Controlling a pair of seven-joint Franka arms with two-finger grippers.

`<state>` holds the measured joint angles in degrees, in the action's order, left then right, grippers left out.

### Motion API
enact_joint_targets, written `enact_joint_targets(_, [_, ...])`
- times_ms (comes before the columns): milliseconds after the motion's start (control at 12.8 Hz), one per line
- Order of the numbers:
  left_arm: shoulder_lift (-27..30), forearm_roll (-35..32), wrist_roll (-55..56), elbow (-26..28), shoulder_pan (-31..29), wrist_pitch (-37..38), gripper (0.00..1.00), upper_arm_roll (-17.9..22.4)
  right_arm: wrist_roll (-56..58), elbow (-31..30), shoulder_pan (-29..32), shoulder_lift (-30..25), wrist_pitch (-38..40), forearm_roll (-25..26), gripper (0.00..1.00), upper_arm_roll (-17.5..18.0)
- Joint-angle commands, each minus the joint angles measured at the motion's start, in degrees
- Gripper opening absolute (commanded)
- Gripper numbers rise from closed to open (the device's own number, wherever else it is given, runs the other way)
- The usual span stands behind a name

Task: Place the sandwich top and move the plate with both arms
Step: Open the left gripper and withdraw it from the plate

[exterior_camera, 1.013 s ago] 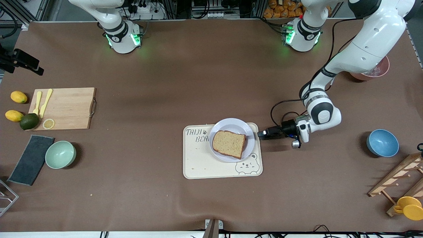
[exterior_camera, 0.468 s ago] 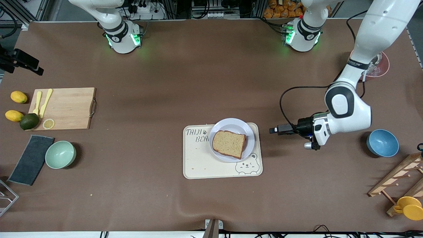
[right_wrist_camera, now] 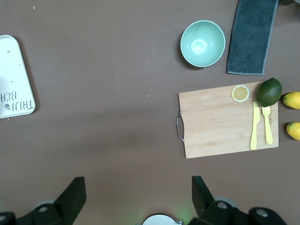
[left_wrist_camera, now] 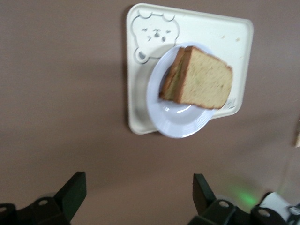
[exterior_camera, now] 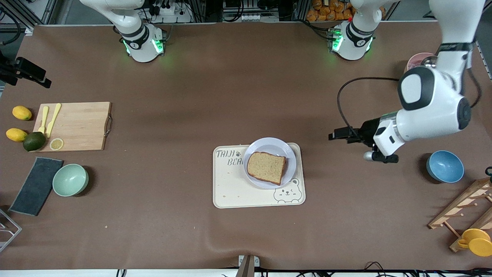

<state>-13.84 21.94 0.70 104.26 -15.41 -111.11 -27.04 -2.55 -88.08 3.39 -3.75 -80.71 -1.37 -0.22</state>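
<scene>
The sandwich top [exterior_camera: 266, 167] is already laid on the plate [exterior_camera: 271, 145], toward the right arm's end from the left gripper [exterior_camera: 333, 135], which hangs wide open and empty over bare table. The right gripper [right_wrist_camera: 136, 194], likewise open and empty, waits high up. For the move, opposite plate rims should be gripped together and lifted level.

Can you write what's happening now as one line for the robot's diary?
brown bread slice: on round lavender plate | left pincer: open, over bare table | right pincer: open, waiting high beside wooden cutting board

Sandwich top [exterior_camera: 266, 167] on plate [exterior_camera: 270, 144], on tray [exterior_camera: 230, 192]
</scene>
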Motion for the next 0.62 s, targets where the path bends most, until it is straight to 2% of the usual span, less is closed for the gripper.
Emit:
enact_joint_targets(0, [1.5,-9.6,4.8,-8.0,-0.1,11.5,1.00,0.1,-1.0,1.5,-0.5,0.9,0.6,-0.8,1.00,-0.1])
enact_joint_targets(156, [3.7,-15.2,5.1,-11.6,-0.1,16.7,1.00,0.1,-1.0,1.6,-0.3,0.8,1.0,-0.8,1.00,-0.1])
enact_joint_targets(312, [6.4,-19.3,4.4,-13.0,-0.1,18.1,1.00,0.6,-1.0,1.6,-0.4,0.8,0.9,-0.9,1.00,-0.1])
enact_joint_targets(545, [7.1,-24.0,4.2,-18.5,-0.2,23.8,1.00,0.6,-1.0,1.6,-0.5,0.8,2.0,-0.9,1.00,-0.1])
